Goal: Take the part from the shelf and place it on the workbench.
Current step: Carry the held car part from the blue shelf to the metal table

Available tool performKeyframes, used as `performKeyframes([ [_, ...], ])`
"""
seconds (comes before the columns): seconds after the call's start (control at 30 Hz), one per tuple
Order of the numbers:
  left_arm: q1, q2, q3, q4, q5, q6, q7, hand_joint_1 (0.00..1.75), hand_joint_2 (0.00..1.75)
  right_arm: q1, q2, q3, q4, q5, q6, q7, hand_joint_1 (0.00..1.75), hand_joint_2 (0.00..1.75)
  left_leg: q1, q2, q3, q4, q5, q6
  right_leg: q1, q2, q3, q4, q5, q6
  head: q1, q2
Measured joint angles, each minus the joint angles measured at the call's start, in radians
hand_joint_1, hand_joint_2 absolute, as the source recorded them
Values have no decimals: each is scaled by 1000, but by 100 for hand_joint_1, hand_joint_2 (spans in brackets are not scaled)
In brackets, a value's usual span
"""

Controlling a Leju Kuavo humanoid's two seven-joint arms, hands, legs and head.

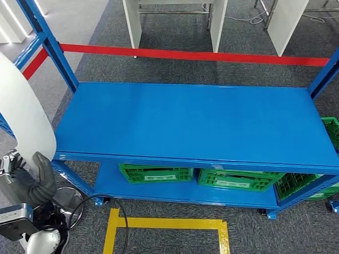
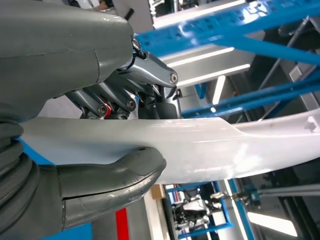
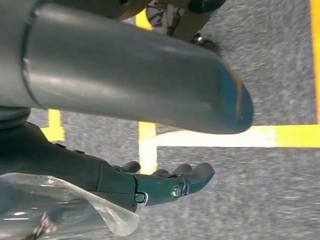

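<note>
Head view: the left hand [image 1: 39,182] sits at the near left, its grey thumb curled over the lower edge of a large white curved part [image 1: 21,116], which rises up the left edge beside the blue shelf [image 1: 192,121]. The shelf's top deck carries nothing in the stretch shown, and green crates [image 1: 155,173] stand on the lower level underneath. Yellow floor tape [image 1: 168,223] marks a box on the grey carpet just in front of the shelf. White table legs stand far off beyond a red rail; whether they belong to the workbench I cannot tell.

Left wrist view: the left hand [image 2: 109,130] clamps the part [image 2: 211,147], thumb on one face and the darker fingers [image 2: 151,70] on the other, with blue shelf framing behind it (a firm-looking pinch across the thin panel).

Right wrist view: the right hand [image 3: 166,185] hangs above carpet and yellow tape [image 3: 241,136], fingers loosely extended and holding nothing.

Judging by this, the pick-up is done: the part is off the shelf and in the left hand. Carrying it to the workbench and setting it down remain.
</note>
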Motion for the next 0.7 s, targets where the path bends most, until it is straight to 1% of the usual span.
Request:
performKeyframes([
  [0.07, 0, -17, 9, 0, -7, 0, -15, 175, 175, -1, 1, -11, 3, 5, -3, 25, 0, 0, 0, 0, -4, -14, 3, 5, 2, -1, -5, -1, 4, 13, -1, 0],
  [0.1, 1, -28, 16, -1, -11, 0, -22, 175, 175, -1, 1, -17, 4, 8, -5, 38, 0, 0, 3, 1, -4, -22, 7, 10, 3, -2, -10, 4, -4, 18, -1, 0],
  [0.13, 2, -38, 22, -1, -15, 0, -28, 175, 175, 0, 1, -22, 5, 12, -8, 51, 0, 0, 6, 2, -4, -30, 12, 15, 5, -2, -18, 23, -24, 22, 1, 0],
  [0.17, 3, -48, 27, -2, -17, 0, -33, 175, 175, 0, 1, -27, 7, 16, -12, 64, 0, 0, 8, 4, -6, -35, 18, 21, 6, -1, -35, 63, -56, 25, 3, 0],
  [0.23, 11, -64, 35, -4, -18, 0, -40, 175, 175, -1, 1, -35, 10, 26, -17, 91, 0, 0, 6, 6, -16, -35, 26, 28, 6, -2, -80, 187, -130, 29, 6, 0],
  [0.27, 15, -69, 39, -4, -16, 0, -42, 175, 175, 0, 1, -39, 12, 32, -19, 103, 0, 0, 4, 7, -22, -33, 29, 29, 6, -2, -94, 238, -152, 30, 6, 0],
  [0.3, 19, -74, 43, -4, -13, 0, -43, 175, 175, 0, 2, -41, 13, 37, -20, 113, 0, 0, 3, 8, -28, -32, 34, 30, 5, -2, -93, 256, -155, 31, 6, 0],
  [0.33, 22, -78, 46, -5, -11, 0, -45, 175, 175, 1, 2, -43, 15, 42, -21, 121, 0, 0, 2, 8, -34, -30, 38, 29, 5, -2, -72, 235, -139, 30, 6, 0],
  [0.37, 25, -81, 48, -5, -9, 0, -46, 175, 175, 1, 2, -44, 16, 46, -23, 127, 0, 0, 2, 7, -40, -28, 42, 28, 5, -3, -33, 176, -111, 29, 6, 0],
  [0.4, 28, -84, 49, -7, -9, 0, -48, 175, 175, 0, 2, -45, 17, 50, -24, 131, 0, 0, 2, 7, -44, -26, 45, 26, 5, -3, 15, 99, -88, 27, 6, 0],
  [0.43, 31, -87, 50, -9, -10, 0, -49, 175, 175, -2, 3, -45, 17, 54, -25, 134, 0, 0, 1, 7, -48, -23, 49, 22, 6, -3, 58, 33, -70, 23, 6, 0],
  [0.47, 33, -90, 51, -10, -12, 0, -51, 175, 175, -3, 4, -45, 18, 58, -25, 137, 0, 0, 0, 7, -50, -22, 53, 16, 8, -2, 84, -12, -61, 20, 5, 0],
  [0.5, 34, -93, 52, -12, -15, 0, -53, 175, 175, -4, 5, -45, 18, 63, -25, 140, 0, 0, -1, 7, -51, -21, 58, 10, 10, -1, 93, -33, -61, 16, 5, 0],
  [0.53, 35, -97, 54, -13, -19, 0, -55, 175, 175, -3, 6, -45, 19, 68, -26, 143, 0, 0, -1, 7, -52, -22, 64, 4, 11, 0, 90, -34, -56, 12, 4, 0],
  [0.57, 35, -100, 56, -14, -24, 0, -57, 175, 175, -2, 7, -45, 20, 74, -26, 146, 0, 0, -1, 6, -54, -22, 69, -1, 10, -1, 83, -36, -51, 6, 5, 0],
  [0.6, 36, -102, 60, -14, -29, 0, -59, 175, 175, -1, 8, -46, 20, 79, -27, 148, 0, 0, 0, 4, -57, -18, 64, -7, 8, -3, 77, -39, -44, -1, 5, 0],
  [0.63, 37, -105, 64, -14, -33, 0, -60, 175, 175, -1, 9, -47, 21, 84, -28, 149, 0, 0, 1, 3, -63, -4, 43, -14, 6, -6, 71, -42, -36, -9, 5, 0],
  [0.67, 37, -107, 68, -15, -38, 0, -61, 175, 175, -1, 10, -48, 22, 88, -28, 149, 0, 0, 3, 2, -72, 30, 5, -20, 4, -8, 63, -44, -26, -16, 2, 0],
  [0.7, 38, -108, 71, -15, -42, 0, -62, 175, 175, -1, 11, -48, 22, 93, -27, 149, 0, 0, 5, 1, -86, 84, -46, -26, 4, -10, 56, -44, -18, -20, 0, 0],
])
